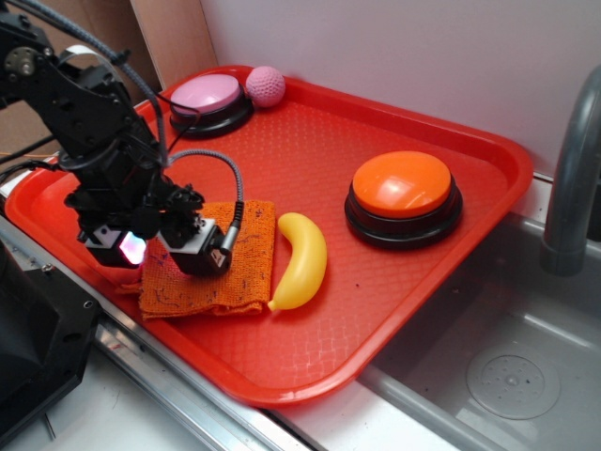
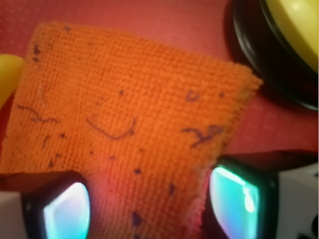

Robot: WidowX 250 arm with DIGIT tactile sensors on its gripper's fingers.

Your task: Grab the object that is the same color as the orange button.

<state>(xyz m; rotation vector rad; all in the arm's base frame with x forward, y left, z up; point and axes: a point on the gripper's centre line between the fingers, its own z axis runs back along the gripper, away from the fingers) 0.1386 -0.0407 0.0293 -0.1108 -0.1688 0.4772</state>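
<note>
Wrist view puts the orange cloth point(image 2: 124, 129) right under me, filling most of the picture, its knit flecked with dark threads. My tool point(image 2: 149, 206) is spread: one finger pad point(image 2: 65, 211) glows at the lower left, resting over the cloth's near part, and the other pad point(image 2: 234, 199) sits at the lower right, just off the cloth's ragged side edge. So the fabric lies between the pads and runs on ahead of them, with its right-hand edge close inside the right pad. I cannot tell whether the pads touch the weave yet.

From the exterior view, my tool point(image 1: 155, 246) hangs over the left half of the cloth point(image 1: 211, 272), which lies flat on the red tray point(image 1: 394, 310) near the front left corner of the desk. The cloth is roughly square, so no long axis matters much; the useful line is that side edge, which runs away from me. The yellow banana point(image 1: 300, 260) lies just beside the cloth's right side, touching or nearly so. The orange button point(image 1: 403, 195), whose colour matches the cloth, stands well apart toward the right edge; a pink button point(image 1: 208, 101) and a pink ball point(image 1: 265, 85) sit at the back.

I judge the next move to be a straight drop and a pinch gathering a fold near that edge.
</note>
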